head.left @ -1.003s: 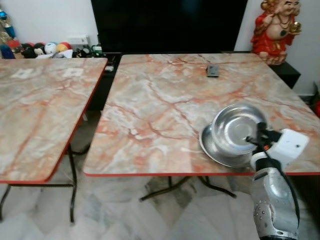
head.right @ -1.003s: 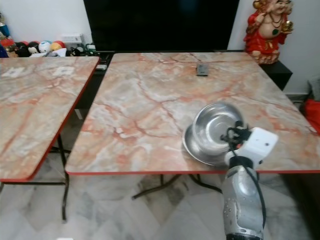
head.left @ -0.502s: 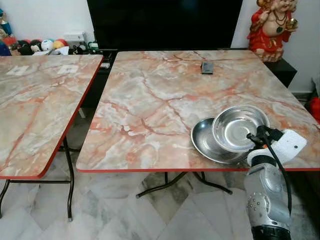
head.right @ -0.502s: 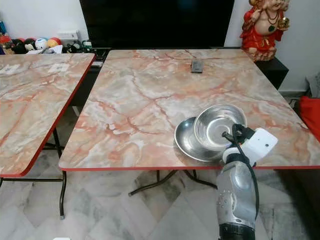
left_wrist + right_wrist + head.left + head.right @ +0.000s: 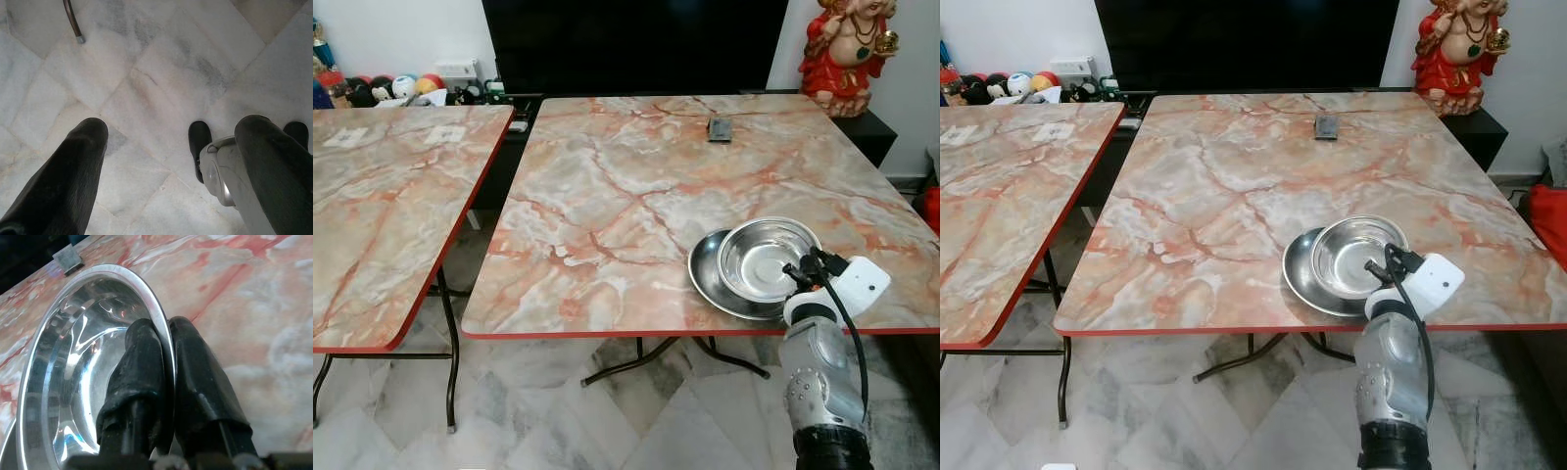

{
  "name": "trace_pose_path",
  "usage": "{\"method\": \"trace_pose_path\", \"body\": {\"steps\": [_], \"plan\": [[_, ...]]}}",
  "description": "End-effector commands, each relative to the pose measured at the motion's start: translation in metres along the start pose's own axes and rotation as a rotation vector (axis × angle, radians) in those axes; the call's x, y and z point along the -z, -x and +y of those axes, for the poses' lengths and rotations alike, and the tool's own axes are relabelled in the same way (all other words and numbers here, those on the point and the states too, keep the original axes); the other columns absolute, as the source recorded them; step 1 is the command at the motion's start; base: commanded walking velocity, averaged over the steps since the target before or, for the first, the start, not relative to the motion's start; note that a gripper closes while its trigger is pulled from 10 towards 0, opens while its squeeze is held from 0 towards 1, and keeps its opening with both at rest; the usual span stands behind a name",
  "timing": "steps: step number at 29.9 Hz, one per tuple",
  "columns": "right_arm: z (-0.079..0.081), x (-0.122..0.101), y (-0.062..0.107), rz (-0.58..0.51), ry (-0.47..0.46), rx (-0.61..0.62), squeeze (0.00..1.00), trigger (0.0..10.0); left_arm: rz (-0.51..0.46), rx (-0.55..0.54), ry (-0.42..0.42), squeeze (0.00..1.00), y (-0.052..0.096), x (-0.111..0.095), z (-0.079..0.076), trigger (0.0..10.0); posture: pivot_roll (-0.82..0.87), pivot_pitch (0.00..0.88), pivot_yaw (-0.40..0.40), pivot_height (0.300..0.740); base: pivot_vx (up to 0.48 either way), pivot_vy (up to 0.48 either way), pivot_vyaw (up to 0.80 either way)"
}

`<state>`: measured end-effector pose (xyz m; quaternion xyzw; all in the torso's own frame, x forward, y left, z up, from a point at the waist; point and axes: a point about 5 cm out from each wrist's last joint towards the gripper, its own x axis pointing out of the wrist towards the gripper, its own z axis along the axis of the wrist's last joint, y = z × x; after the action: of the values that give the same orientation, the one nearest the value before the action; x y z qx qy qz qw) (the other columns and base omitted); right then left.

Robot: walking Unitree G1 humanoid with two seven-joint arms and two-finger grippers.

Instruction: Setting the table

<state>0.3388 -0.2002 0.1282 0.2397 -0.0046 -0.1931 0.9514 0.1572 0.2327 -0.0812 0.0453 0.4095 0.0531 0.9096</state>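
Since a second ago the steel bowl (image 5: 767, 258) has come down from a steep tilt to hang nearly level just above the steel plate (image 5: 708, 277), and the right gripper (image 5: 164, 362) has lowered with it. The plate lies near the front edge of the marble-patterned bench (image 5: 626, 186), toward the robot's right, with the bowl held above the plate's right side so that a crescent of plate shows on the left. The right gripper is clamped on the bowl's near rim: in the right wrist view one black finger lies inside the bowl and the other outside, the thin rim pinched between them. The bowl extends away from the gripper across the bench.

A small dark remote (image 5: 719, 129) lies near the far edge of the same bench, well apart from the dishes. A second bench (image 5: 382, 196) stands to the left across a gap. A red figurine (image 5: 847, 54) stands beyond the far right corner.

The left gripper (image 5: 171, 147) hangs over the marble floor (image 5: 161, 73), its fingers spread apart, holding nothing.
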Motion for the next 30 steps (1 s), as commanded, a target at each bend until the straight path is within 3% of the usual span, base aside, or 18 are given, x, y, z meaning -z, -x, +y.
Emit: {"method": "trace_pose_path", "body": {"steps": [1, 12, 23, 24, 25, 30], "plan": [[0.004, -0.003, -0.004, -0.011, -0.01, -0.011, 0.0, 10.0, 0.029, -0.002, -0.006, 0.0, 0.002, 0.006, 0.003, 10.0, -0.01, 0.083, 0.026, 0.74, 0.0, 0.0, 0.0], [0.017, -0.001, -0.01, -0.003, -0.005, -0.056, 0.0, 10.0, 0.033, 0.0, -0.007, 0.0, 0.002, 0.007, 0.003, 10.0, 0.0, 0.087, 0.026, 0.74, 0.0, 0.0, 0.0], [0.015, 0.011, -0.01, 0.04, 0.014, -0.05, 0.0, 10.0, 0.034, 0.005, -0.006, 0.0, 0.002, 0.008, 0.001, 10.0, 0.0, 0.087, 0.024, 0.74, 0.0, 0.0, 0.0], [0.015, 0.012, -0.01, 0.043, 0.015, -0.053, 0.1, 10.0, 0.034, 0.005, -0.006, 0.0, 0.002, 0.008, 0.001, 10.0, 0.0, 0.088, 0.025, 0.74, 0.0, 0.0, 0.0], [0.016, 0.013, -0.01, 0.048, 0.019, -0.053, 0.52, 10.0, 0.035, 0.006, -0.006, 0.0, 0.002, 0.008, 0.001, 10.0, 0.0, 0.09, 0.026, 0.74, 0.0, 0.0, 0.0], [0.014, 0.015, -0.01, 0.055, 0.025, -0.045, 0.49, 10.0, 0.037, 0.007, -0.008, 0.0, 0.002, 0.009, 0.001, 10.0, 0.0, 0.09, 0.027, 0.74, 0.0, 0.0, 0.0]]}}
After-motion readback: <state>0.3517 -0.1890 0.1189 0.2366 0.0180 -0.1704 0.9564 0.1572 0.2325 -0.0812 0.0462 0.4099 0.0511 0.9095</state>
